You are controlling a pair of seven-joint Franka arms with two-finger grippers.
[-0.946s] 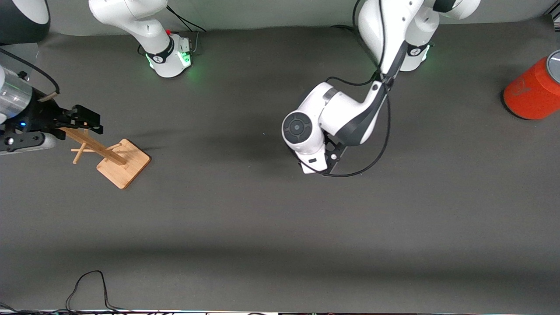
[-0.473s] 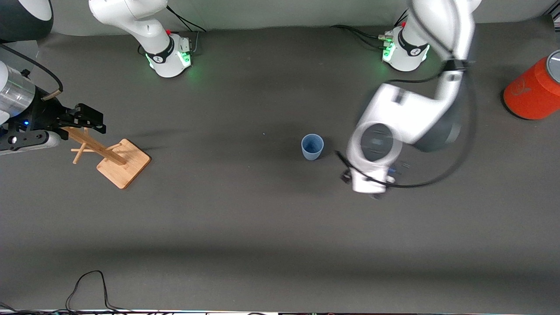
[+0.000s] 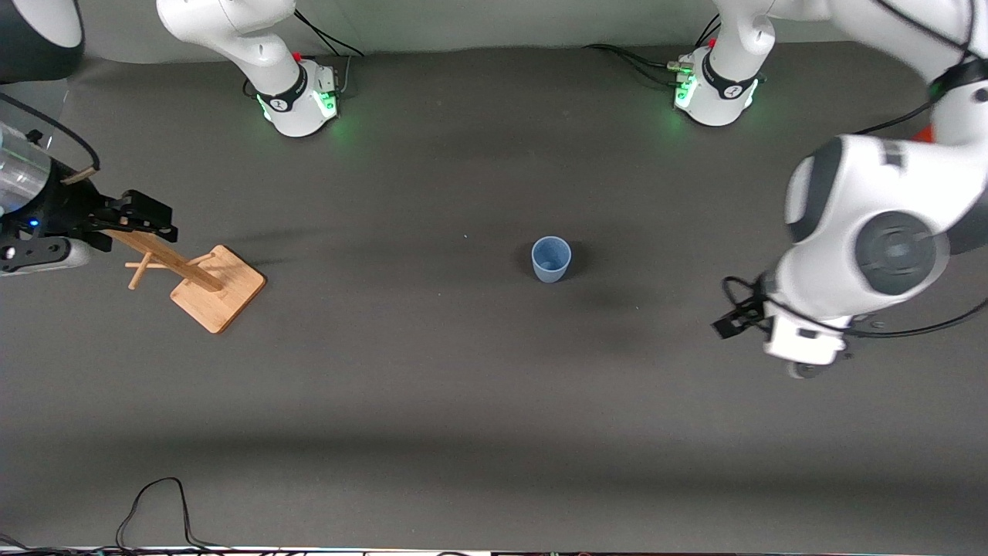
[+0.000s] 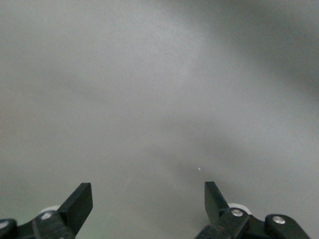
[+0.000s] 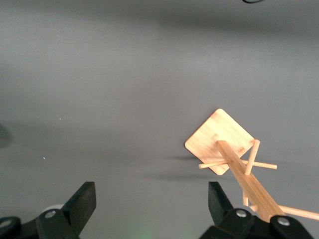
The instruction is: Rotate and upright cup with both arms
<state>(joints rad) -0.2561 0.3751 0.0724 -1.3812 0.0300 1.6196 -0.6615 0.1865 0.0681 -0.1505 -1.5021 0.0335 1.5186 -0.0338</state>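
Since the blue cup (image 3: 551, 259) stands mouth up mid-table with nothing touching it, I just move both arms away gently. My left gripper (image 4: 148, 201) hangs wide apart over bare mat; my right gripper (image 5: 152, 204) (also apart) hangs above the wooden peg stand (image 3: 202, 279).

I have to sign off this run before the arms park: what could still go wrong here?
The cup stands upright alone mid-table, so a low sweep by the open left gripper might tip it. The open right gripper hangs over the wooden rack; lowering it could knock that post.
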